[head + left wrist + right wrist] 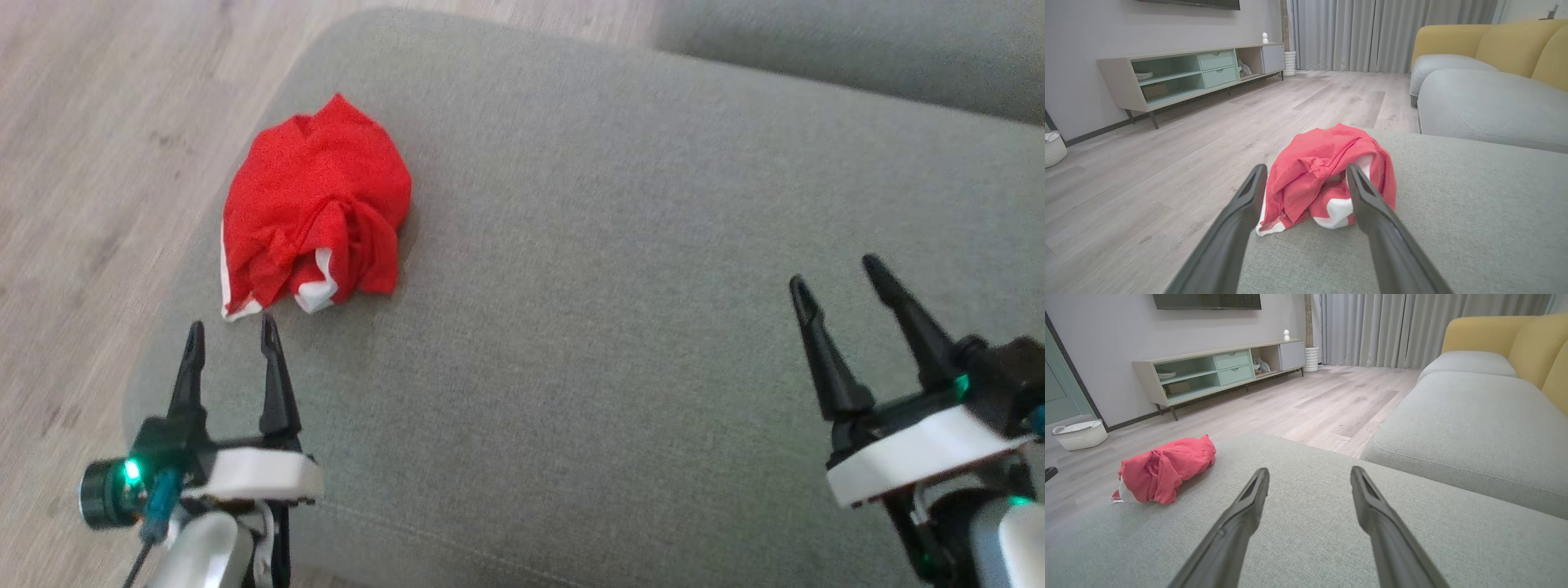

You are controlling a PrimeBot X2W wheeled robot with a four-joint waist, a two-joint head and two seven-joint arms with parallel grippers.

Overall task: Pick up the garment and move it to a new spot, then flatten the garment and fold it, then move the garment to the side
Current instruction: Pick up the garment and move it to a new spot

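Note:
The garment [314,204] is red with white trim, bunched into a heap near the left edge of the grey-green cushion [612,286]. My left gripper [232,336] is open just short of the heap's near side, touching nothing. In the left wrist view the garment [1327,179] lies straight ahead beyond the left gripper [1304,175]. My right gripper [837,282] hovers open over bare cushion far to the right. From the right wrist the garment [1163,469] appears off to the left, and the right gripper [1306,475] holds nothing.
The cushion's left edge drops to the pale wood floor [90,163]. A second grey cushion [857,49] lies beyond a gap at the back right. A low TV cabinet [1220,371] and a white basket [1079,435] stand across the room.

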